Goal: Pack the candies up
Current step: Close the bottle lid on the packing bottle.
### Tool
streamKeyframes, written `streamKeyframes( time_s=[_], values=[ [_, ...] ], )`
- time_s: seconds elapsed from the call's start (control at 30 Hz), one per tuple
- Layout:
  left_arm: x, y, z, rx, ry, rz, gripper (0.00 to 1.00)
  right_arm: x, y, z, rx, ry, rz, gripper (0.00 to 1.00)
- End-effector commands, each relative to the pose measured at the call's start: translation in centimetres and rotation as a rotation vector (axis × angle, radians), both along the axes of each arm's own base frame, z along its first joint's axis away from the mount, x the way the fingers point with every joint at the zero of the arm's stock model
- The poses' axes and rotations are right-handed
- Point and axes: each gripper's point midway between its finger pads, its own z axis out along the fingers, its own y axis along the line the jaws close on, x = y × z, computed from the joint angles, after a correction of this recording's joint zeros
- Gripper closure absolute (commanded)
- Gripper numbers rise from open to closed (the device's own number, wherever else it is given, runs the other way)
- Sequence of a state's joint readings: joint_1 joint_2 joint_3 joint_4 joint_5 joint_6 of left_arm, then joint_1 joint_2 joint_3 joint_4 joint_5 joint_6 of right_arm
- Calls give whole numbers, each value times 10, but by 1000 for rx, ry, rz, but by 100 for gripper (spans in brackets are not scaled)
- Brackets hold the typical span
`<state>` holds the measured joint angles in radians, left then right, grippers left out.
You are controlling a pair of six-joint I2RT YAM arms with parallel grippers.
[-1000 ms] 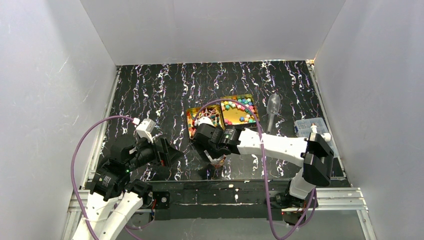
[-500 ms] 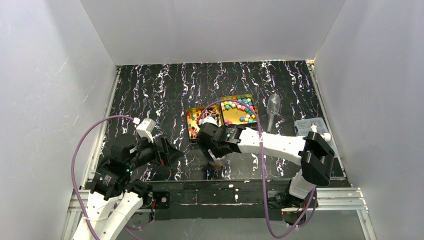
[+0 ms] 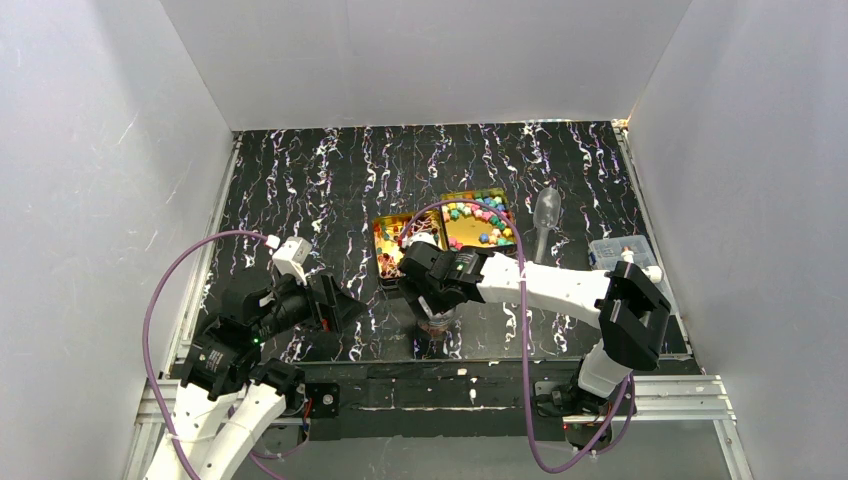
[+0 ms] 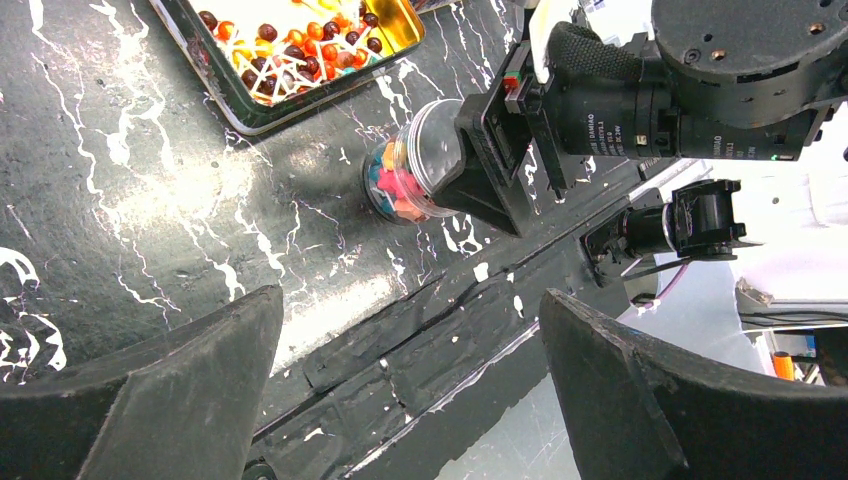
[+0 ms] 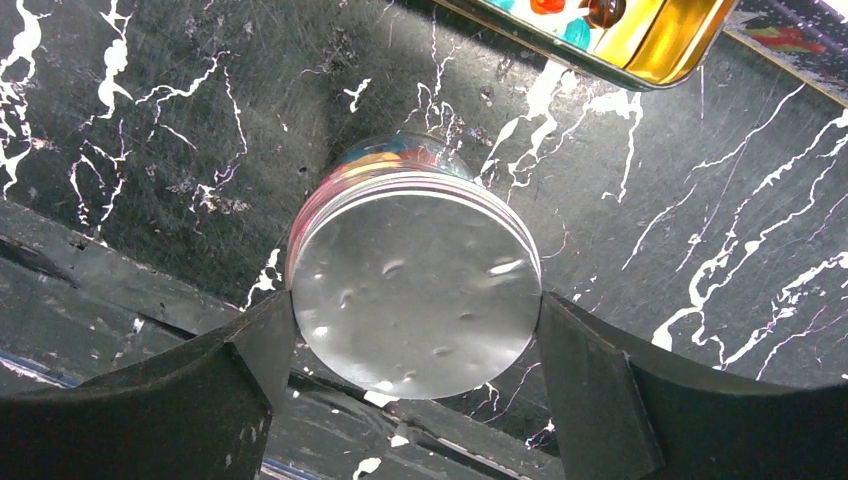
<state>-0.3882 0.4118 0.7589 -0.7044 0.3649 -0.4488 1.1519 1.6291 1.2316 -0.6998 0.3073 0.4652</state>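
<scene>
A small clear jar [image 3: 436, 321] with a round lid [image 5: 415, 285] holds pink, blue and orange candies [image 4: 393, 186]. My right gripper [image 5: 417, 312] is shut on the jar, one finger against each side of the lid. The jar's base is at or just above the table near the front edge. More candies fill two gold tins, the left tin [image 3: 383, 262] and the right tin [image 3: 511, 232]; the left tin [image 4: 396, 38] also shows in the left wrist view. My left gripper [image 4: 410, 305] is open and holds nothing, well above the front left of the table [image 3: 340, 308].
A clear plastic scoop [image 3: 545, 215] lies right of the tins. A clear lidded box [image 3: 622, 256] sits at the table's right edge. The black front rail [image 3: 480, 385] runs just below the jar. White walls close in the left, back and right sides.
My right gripper has carried the jar slightly lower and toward the front edge. The left arm has stayed where it was.
</scene>
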Motion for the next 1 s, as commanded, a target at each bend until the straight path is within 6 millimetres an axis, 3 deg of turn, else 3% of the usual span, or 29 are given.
streamKeyframes(
  time_s=[0.0, 0.97],
  values=[
    [2, 1, -6, 11, 16, 5, 1, 2, 5, 5, 43, 0, 6, 21],
    [2, 1, -6, 10, 17, 5, 1, -4, 5, -9, 40, 46, 13, 20]
  ],
)
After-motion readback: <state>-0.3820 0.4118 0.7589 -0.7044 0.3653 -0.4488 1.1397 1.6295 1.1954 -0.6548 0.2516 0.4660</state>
